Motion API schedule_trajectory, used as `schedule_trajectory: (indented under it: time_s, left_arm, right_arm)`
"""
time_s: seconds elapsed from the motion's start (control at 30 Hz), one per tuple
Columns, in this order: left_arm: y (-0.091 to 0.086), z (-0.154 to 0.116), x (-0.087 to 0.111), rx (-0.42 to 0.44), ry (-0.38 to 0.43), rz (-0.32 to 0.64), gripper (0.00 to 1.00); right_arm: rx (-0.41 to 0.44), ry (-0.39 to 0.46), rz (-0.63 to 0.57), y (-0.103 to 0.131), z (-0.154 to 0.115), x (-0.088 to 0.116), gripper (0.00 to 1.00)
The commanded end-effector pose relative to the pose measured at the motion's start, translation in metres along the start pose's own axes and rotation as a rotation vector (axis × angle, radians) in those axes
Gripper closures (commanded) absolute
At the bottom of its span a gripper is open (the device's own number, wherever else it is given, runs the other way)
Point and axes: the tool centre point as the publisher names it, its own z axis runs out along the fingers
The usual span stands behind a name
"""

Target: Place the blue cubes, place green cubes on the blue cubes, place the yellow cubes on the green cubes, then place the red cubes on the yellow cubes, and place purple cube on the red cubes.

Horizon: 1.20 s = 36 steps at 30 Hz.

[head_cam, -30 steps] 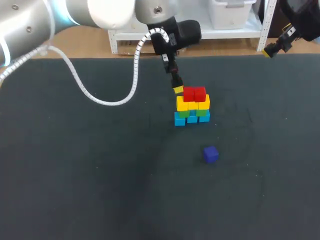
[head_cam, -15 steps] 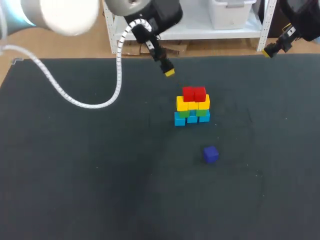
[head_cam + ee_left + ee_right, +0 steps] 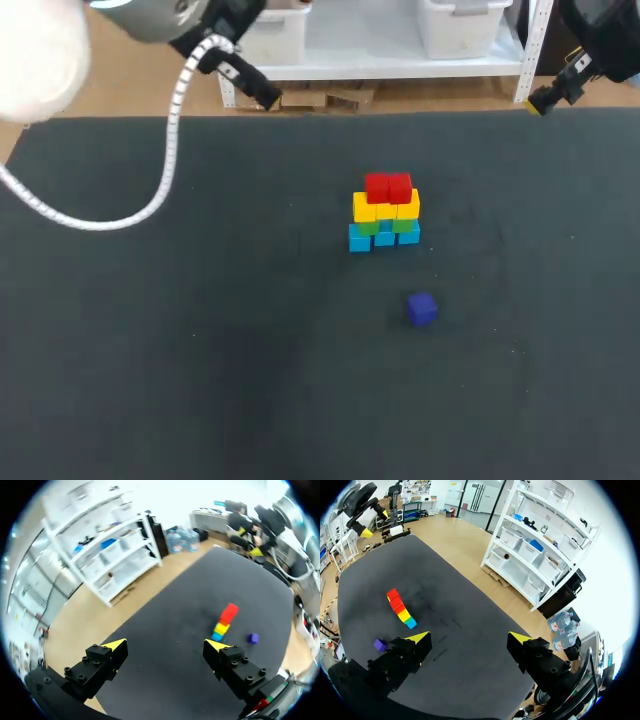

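Pulling back from the stack, the left gripper (image 3: pixel 165 645) has gone from just beside the red cubes (image 3: pixel 388 187) to the table's far left rim, and its wrist view shows the fingers spread wide with nothing between them. The right gripper (image 3: pixel 468 637) hangs over the far right corner where it was, also wide open and empty. The stack has not shifted: blue cubes (image 3: pixel 383 238) at the base, green cubes (image 3: pixel 386 226) on them, yellow cubes (image 3: pixel 385 208) above, and 2 red cubes side by side on top. I judge that 4 of the 5 layers are done and only the cap is left. The purple cube (image 3: pixel 421 308) lies alone on the table (image 3: pixel 200 330), near the stack on the robot's side but not touching it, resting flat and turned a little askew. The surface is a dark matte cloth with a few faint scuffs. Both grippers stand well apart from the stack and from the purple cube, so either arm has open approach to it; the right arm comes in from the nearer side.
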Motion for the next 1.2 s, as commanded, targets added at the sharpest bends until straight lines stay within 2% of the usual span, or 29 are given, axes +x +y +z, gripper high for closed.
schedule_trajectory:
  time_s: [0.03,0.3,0.53,0.8,0.97,1.2]
  left_arm:
    - [0.014,-0.007,0.024,-0.069,-0.209,-0.055,0.00]
    - [0.044,-0.014,0.047,-0.141,-0.251,-0.175,0.00]
    - [0.065,-0.024,0.062,-0.231,-0.321,-0.243,0.00]
    - [0.097,-0.052,0.053,-0.255,-0.387,-0.331,0.00]
    - [0.099,-0.058,0.048,-0.230,-0.386,-0.366,0.00]
    - [0.090,-0.052,0.048,-0.168,-0.362,-0.425,0.00]
  right_arm:
    - [0.004,-0.001,0.001,0.001,0.000,0.001,0.00]
    - [0.004,-0.001,0.001,0.001,0.000,0.001,0.00]
    - [0.004,-0.001,0.001,0.001,0.000,0.001,0.00]
    - [0.004,-0.001,0.001,0.001,0.000,0.001,0.00]
    - [0.004,-0.001,0.001,0.001,0.000,0.001,0.00]
    - [0.004,-0.001,0.001,0.001,0.000,0.001,0.00]
